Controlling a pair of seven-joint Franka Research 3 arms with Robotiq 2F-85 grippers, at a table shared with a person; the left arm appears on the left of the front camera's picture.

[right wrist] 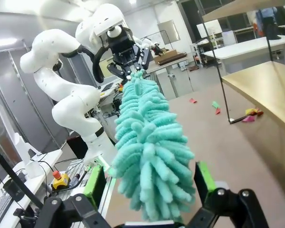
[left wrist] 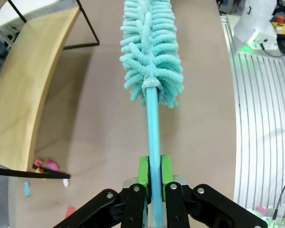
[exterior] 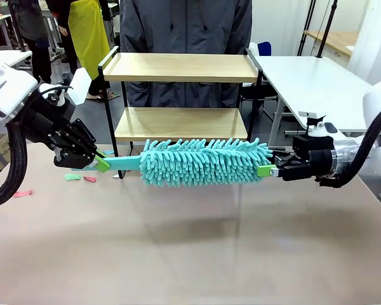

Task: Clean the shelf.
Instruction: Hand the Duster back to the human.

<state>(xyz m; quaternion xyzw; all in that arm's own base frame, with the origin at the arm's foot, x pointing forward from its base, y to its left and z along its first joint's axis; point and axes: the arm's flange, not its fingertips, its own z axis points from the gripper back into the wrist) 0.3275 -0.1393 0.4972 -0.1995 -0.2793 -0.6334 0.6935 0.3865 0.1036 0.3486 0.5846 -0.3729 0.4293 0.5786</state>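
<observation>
Left gripper (exterior: pixel 100 162) grips duster (exterior: pixel 206 161) before shelf (exterior: pixel 181 67); right gripper (exterior: pixel 271 169) wide

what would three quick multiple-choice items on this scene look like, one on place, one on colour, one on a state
1. Where is the duster relative to the shelf?
A. on its top board
B. in front of it, above the table
C. under the table

2. What colour is the duster?
A. teal
B. red
C. white

3. How is the left hand?
A. open and empty
B. shut on the shelf frame
C. shut on the duster handle

Answers: 1 B, the front view shows it held level before the lower board; 2 A, its fluffy head and handle are teal; 3 C, the left wrist view shows green pads pinching the handle.
</observation>
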